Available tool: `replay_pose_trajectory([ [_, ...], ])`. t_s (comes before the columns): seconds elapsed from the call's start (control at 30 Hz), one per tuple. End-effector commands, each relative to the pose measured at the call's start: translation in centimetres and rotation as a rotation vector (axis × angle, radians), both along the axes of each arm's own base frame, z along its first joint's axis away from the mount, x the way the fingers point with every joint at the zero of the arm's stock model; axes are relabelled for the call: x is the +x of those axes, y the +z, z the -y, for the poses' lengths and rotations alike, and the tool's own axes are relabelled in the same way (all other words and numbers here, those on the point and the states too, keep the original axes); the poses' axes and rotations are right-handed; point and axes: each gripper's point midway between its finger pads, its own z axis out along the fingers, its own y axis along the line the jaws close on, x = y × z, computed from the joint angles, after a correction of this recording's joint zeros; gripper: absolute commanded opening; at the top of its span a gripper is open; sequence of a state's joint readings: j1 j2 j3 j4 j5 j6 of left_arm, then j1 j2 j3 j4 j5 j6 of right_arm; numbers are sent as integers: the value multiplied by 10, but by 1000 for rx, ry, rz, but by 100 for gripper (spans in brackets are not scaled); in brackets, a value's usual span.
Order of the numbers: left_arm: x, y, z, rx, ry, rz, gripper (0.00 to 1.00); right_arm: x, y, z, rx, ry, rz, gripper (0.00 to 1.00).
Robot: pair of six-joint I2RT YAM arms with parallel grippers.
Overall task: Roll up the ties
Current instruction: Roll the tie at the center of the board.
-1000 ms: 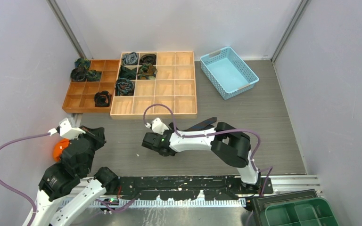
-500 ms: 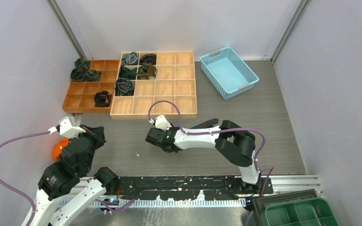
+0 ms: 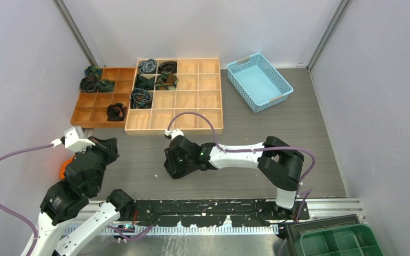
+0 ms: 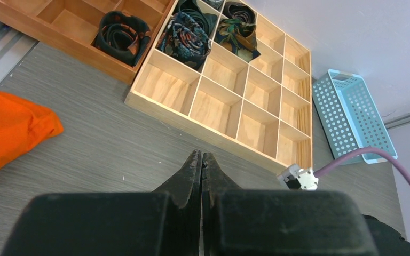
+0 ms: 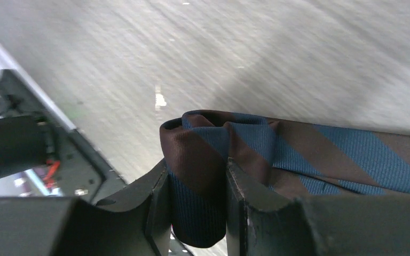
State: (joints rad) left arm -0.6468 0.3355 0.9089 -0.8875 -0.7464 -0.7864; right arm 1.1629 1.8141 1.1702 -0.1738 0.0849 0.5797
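Fabric of the brown-and-blue diagonally striped necktie (image 5: 299, 154) is folded at its end, and that fold sits clamped between the jaws of the right gripper (image 5: 196, 178); the rest runs off sideways over the grey wood-grain table (image 5: 299, 53). The left gripper (image 4: 201, 156) hangs above the table, jaws together on nothing, near a crumpled orange cloth (image 4: 10, 128).

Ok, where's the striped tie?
Right wrist view: the striped tie is pinched in the right end effector, centre table, near the pale wooden tray.
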Motion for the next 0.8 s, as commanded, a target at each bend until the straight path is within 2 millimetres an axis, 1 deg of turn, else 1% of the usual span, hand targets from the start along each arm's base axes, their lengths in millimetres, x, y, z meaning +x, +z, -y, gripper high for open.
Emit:
replay_pose_trajectory([
  [0.0, 10, 22, 10, -15, -24, 50, 0, -19, 41, -42, 331, 94, -145, 38],
  [0.1, 14, 22, 16, -13, -43, 49, 0, -17, 43, -43, 450, 88, -231, 38],
  [0.13, 15, 22, 18, -12, -49, 48, 0, -15, 42, -40, 471, 77, -249, 38],
  [0.23, 19, 20, 24, -10, -63, 39, 0, -11, 36, -31, 524, 69, -291, 38],
  [0.27, 21, 19, 26, -11, -69, 37, 0, -8, 41, -29, 573, 70, -291, 38],
  [0.33, 24, 18, 32, -15, -84, 35, 0, -2, 37, -17, 601, 48, -310, 38],
  [0.5, 32, 13, 44, -17, -113, 19, 0, 14, 23, 9, 617, -8, -333, 38],
  [0.63, 37, 8, 53, -25, -133, 7, 0, 16, 6, 19, 570, -22, -359, 39],
  [0.73, 40, 4, 60, -31, -154, 0, 0, 21, -4, 29, 530, -53, -351, 46],
  [0.77, 42, 1, 62, -30, -160, -7, 0, 22, -6, 32, 507, -53, -338, 51],
])
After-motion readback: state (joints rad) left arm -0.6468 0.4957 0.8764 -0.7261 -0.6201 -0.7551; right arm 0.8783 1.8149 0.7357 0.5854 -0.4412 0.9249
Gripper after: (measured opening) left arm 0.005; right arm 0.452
